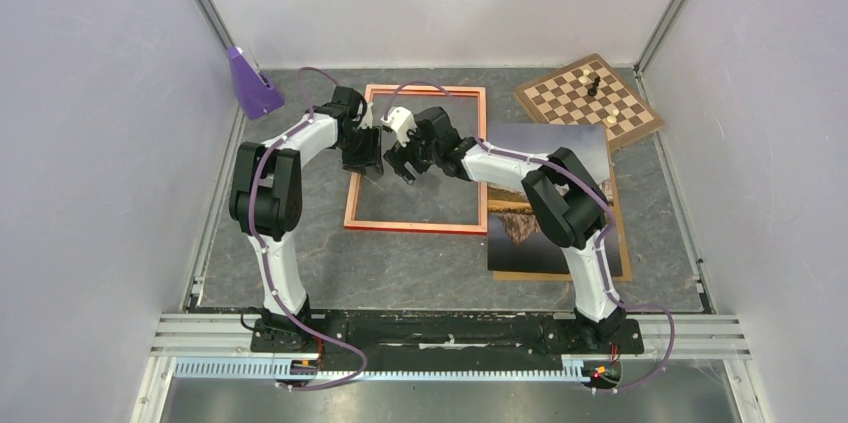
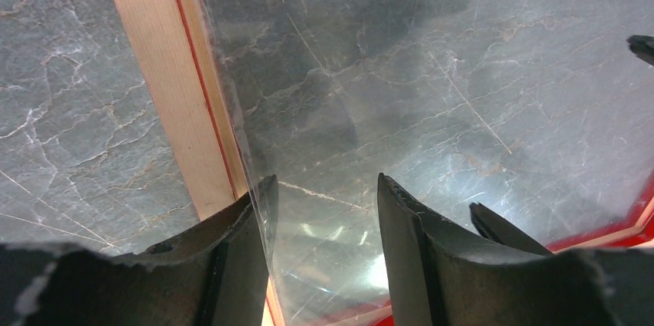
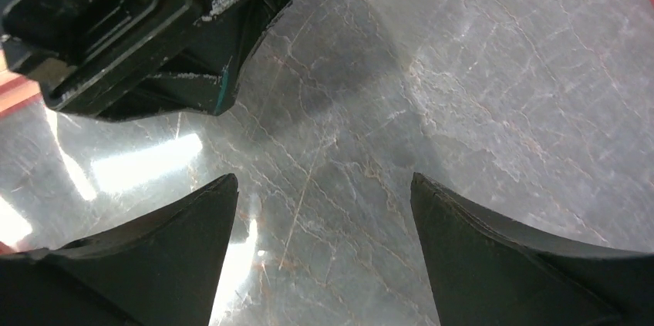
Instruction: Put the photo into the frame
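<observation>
The orange-red frame (image 1: 415,226) lies flat mid-table with a clear scratched pane (image 2: 401,72) inside it. Its pale wood left rail (image 2: 166,87) shows in the left wrist view. The photo (image 1: 520,238) lies face up to the frame's right, partly under the right arm. My left gripper (image 1: 368,158) is open over the frame's left side (image 2: 324,179), and the pane's edge runs by its left finger (image 2: 247,218). My right gripper (image 1: 405,165) is open and empty over the pane (image 3: 324,179), close to the left gripper (image 3: 139,25).
A brown backing board (image 1: 622,243) lies under the photo. A chessboard (image 1: 590,101) with a few pieces sits at the back right. A purple object (image 1: 252,83) stands at the back left corner. Walls close the table in on three sides.
</observation>
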Motion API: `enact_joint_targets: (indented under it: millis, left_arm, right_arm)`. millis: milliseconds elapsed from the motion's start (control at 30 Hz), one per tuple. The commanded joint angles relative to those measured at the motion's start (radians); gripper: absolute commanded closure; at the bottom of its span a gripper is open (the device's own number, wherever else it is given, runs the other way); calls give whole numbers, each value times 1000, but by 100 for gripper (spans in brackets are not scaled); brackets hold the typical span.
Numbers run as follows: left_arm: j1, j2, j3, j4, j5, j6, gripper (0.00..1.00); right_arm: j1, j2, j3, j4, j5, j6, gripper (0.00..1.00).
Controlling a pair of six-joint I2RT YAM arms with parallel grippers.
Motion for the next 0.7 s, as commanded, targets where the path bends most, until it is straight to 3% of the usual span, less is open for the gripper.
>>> enact_joint_targets:
  millis: [0, 667]
  left_arm:
    - [-7, 12, 8, -2, 28, 54, 43]
    - [-7, 7, 2, -2, 32, 56, 44]
  right_arm:
    - [7, 39, 70, 4, -43, 22, 14]
    - [7, 95, 71, 30, -43, 35, 15]
